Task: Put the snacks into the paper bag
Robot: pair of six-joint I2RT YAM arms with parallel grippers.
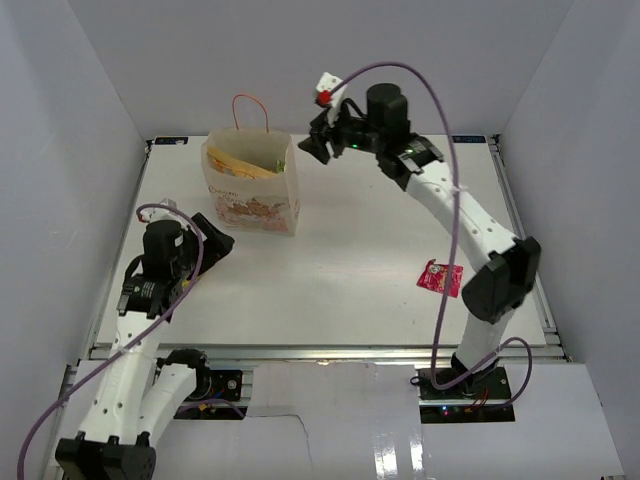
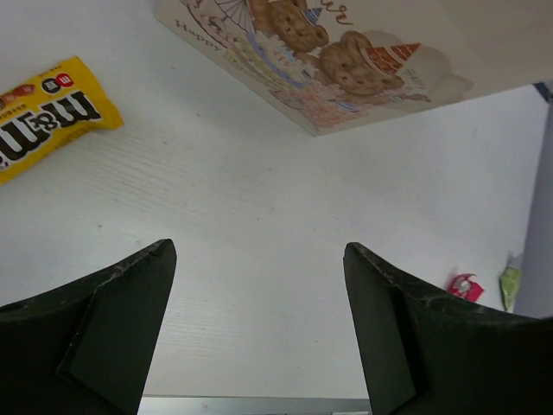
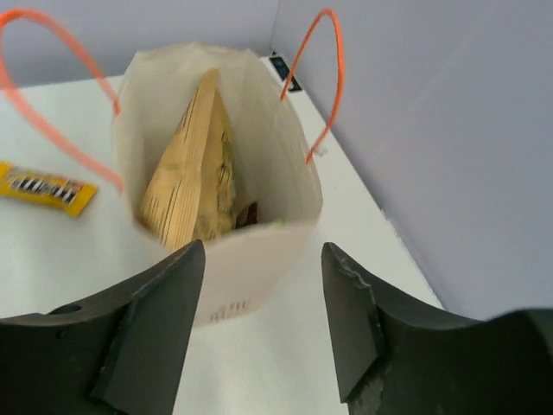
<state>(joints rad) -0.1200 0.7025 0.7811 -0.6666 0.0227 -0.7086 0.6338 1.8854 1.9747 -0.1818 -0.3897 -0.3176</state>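
Observation:
The cream paper bag (image 1: 262, 200) stands upright at the back left, with its bear picture toward me (image 2: 346, 60). Its open mouth shows in the right wrist view (image 3: 276, 164). The gold chip bag (image 3: 186, 173) stands inside it, with a dark packet (image 3: 246, 214) and a bit of green (image 3: 276, 224) beside it. My right gripper (image 1: 316, 146) is open and empty, raised just right of the bag's mouth (image 3: 263, 251). My left gripper (image 1: 215, 245) is open and empty, raised over the table at the bag's front left. The yellow candy packet (image 2: 47, 117) lies left of the bag. The red-pink pouch (image 1: 440, 277) lies at the right.
The orange cord handles (image 3: 324, 78) stand up above the bag's mouth. A small pale green thing (image 2: 511, 284) shows beside the red-pink pouch (image 2: 465, 286), too small to identify. Grey walls close in the table on three sides. The table's metal front rail (image 1: 320, 350) runs along the near edge.

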